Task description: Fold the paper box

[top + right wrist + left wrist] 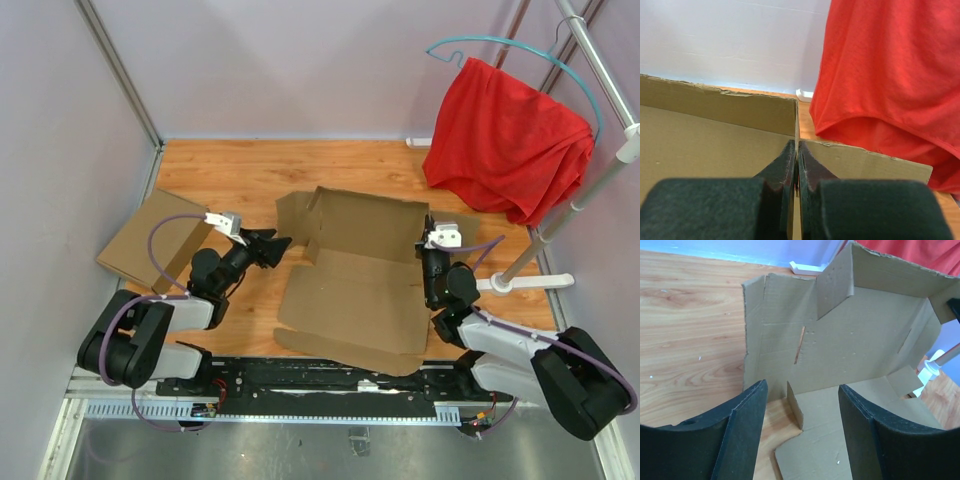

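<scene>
Wood table [220, 170]. The paper box [350, 290] lies mid-table between the arms. It is a brown corrugated sheet with the base flat, the rear panel and side flaps standing, and the near flap flat. The right arm covers part of its right wall. Red cloth [505, 150] hangs far right. The left gripper [802, 387] has its jaws spread wide and empty, just short of the left flap. The right gripper [797, 152] is clenched on the upright right wall's edge.

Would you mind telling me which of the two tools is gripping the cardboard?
The right tool, at the right wall of the paper box: it is pinched shut on that upright edge. The left tool is open and holds nothing.
</scene>
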`<state>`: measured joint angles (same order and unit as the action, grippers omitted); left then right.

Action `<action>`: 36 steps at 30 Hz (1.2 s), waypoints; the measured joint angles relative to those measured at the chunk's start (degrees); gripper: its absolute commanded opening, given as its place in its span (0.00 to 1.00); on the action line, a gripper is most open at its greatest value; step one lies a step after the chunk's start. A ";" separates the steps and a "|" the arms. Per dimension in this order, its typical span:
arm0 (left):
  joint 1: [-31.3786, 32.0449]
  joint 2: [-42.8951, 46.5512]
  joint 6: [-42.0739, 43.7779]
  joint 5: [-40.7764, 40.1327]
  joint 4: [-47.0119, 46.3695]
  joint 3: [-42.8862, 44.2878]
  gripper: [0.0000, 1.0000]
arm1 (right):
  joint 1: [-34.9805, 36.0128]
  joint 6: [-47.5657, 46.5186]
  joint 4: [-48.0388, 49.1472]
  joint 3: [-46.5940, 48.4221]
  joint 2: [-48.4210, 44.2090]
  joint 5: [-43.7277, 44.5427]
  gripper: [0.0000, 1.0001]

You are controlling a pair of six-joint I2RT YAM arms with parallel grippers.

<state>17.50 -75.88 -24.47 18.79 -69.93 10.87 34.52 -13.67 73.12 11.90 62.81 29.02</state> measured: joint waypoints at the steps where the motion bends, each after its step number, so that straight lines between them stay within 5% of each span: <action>1: 0.11 -0.26 0.02 0.31 -0.22 0.17 0.64 | 0.07 0.17 -0.57 -0.42 -0.83 0.50 0.01; 9: 0.33 2.86 -0.17 0.59 0.20 0.07 0.63 | 2.80 0.79 -2.78 -5.05 -5.75 1.86 0.01; 17: 2.10 13.94 5.09 -3.30 17.77 11.32 0.65 | 6.84 0.20 -12.00 -4.15 -13.07 2.29 0.01; 36: 4.57 5.84 10.67 -3.28 40.00 27.02 0.64 | 9.20 -1.88 -21.97 -1.22 -16.35 2.49 0.01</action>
<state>22.06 -70.04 -13.80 15.51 -29.93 37.89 43.72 -15.55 51.16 10.68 46.46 31.51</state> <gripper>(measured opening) 0.636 0.017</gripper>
